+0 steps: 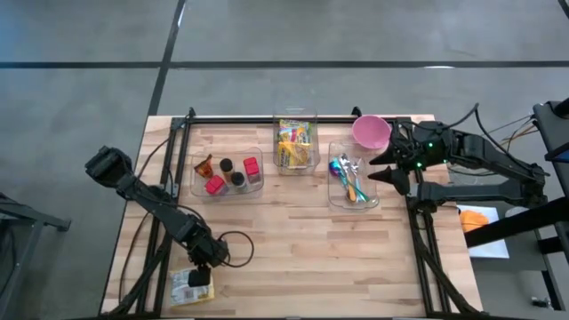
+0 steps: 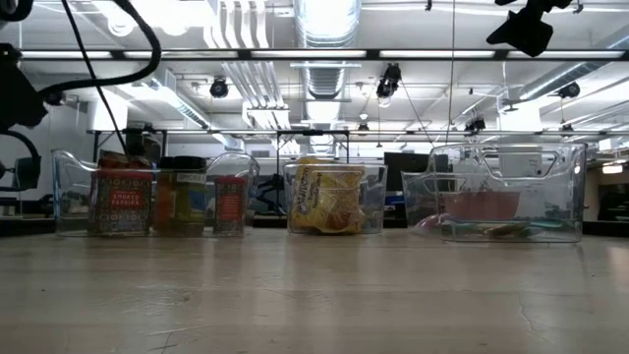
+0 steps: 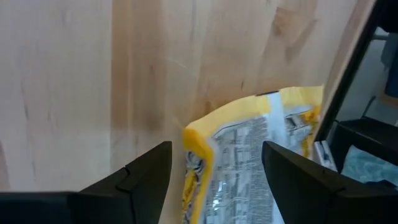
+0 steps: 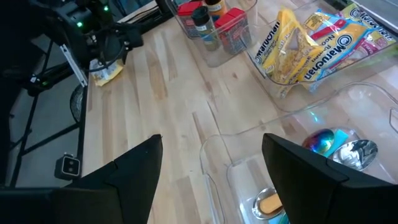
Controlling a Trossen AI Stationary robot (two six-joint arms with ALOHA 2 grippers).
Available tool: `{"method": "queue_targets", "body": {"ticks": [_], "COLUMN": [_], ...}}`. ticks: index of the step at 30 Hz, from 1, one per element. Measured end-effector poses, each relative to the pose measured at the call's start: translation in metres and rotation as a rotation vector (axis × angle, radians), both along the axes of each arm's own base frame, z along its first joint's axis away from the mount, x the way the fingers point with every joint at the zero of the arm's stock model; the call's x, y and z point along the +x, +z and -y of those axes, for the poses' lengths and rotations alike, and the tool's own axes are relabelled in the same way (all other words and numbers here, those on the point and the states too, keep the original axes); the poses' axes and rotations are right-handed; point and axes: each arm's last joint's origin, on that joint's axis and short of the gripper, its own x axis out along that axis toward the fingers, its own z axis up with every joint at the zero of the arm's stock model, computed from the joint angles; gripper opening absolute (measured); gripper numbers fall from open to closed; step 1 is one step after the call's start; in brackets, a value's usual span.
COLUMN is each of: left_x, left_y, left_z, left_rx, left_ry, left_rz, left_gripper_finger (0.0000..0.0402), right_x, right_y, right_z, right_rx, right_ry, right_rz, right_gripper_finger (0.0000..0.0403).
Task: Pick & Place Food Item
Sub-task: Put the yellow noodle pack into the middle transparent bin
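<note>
the left end effector point(image 1: 203, 267) sits at the lower left of the high view, near the front edge of the worktop point(image 1: 302, 240), directly over a yellow food packet point(image 1: 192, 286) that lies flat on the wood. in the left wrist view its two dark fingers point(image 3: 143, 171) are spread apart and straddle the packet's point(image 3: 249, 162) top edge without pinching it; the packet shows dense grey print on a clear panel, too small to read.

the right end effector point(image 1: 391, 164) hangs at the upper right of the high view, just beside a pink bowl point(image 1: 371, 132) and over the edge of the clear bin of utensils point(image 1: 353, 178). in the right wrist view its fingers point(image 4: 134, 162) stand wide apart with nothing between them, above that bin's rim point(image 4: 236, 152), where an iridescent spoon point(image 4: 323, 140) lies.

three clear bins line the upper middle of the high view. the middle bin point(image 1: 296, 142) holds yellow noodle packs point(image 4: 323, 46) on which "maruchan" can be read in the right wrist view. the left bin point(image 1: 228, 173) holds small jars with red and dark lids point(image 1: 233, 173); in the low view their red labels point(image 2: 122, 202) carry writing too fine to make out.
</note>
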Motion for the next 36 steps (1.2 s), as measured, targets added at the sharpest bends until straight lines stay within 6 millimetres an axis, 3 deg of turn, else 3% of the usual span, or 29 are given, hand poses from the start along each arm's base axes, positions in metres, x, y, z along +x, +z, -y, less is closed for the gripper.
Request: {"method": "queue_targets", "body": {"ticks": [8,12,16,23,30,36], "left_x": [-0.004,-0.004,-0.004,-0.004,-0.003,0.01], "left_y": [-0.007,-0.01,-0.011,-0.011,-0.01,0.006], "left_z": [-0.002,-0.002,-0.003,-0.003,-0.001,0.008], "left_rx": [-0.014,-0.029,-0.026,-0.026,-0.044,-0.075], "left_ry": [0.012,0.029,0.04,0.044,0.068,0.068], "left_rz": [-0.019,-0.009,-0.017,-0.019,-0.019,0.068], "left_gripper_finger": [0.0255,0.0231,0.0168,0.0017,0.0003,0.0002], "right_x": [0.0,0.0,0.0,0.0,0.0,0.0], "right_y": [0.0,0.0,0.0,0.0,0.0,0.0], "right_z": [0.0,0.0,0.0,0.0,0.0,0.0], "right_rx": [-0.003,-0.003,-0.003,-0.003,-0.003,-0.003], "right_ry": [0.004,0.005,0.005,0.005,0.005,0.005], "right_rz": [0.001,0.001,0.001,0.001,0.001,0.001], "right_gripper_finger": [0.0271,0.0271,0.0271,0.0271,0.0271,0.0271]}}
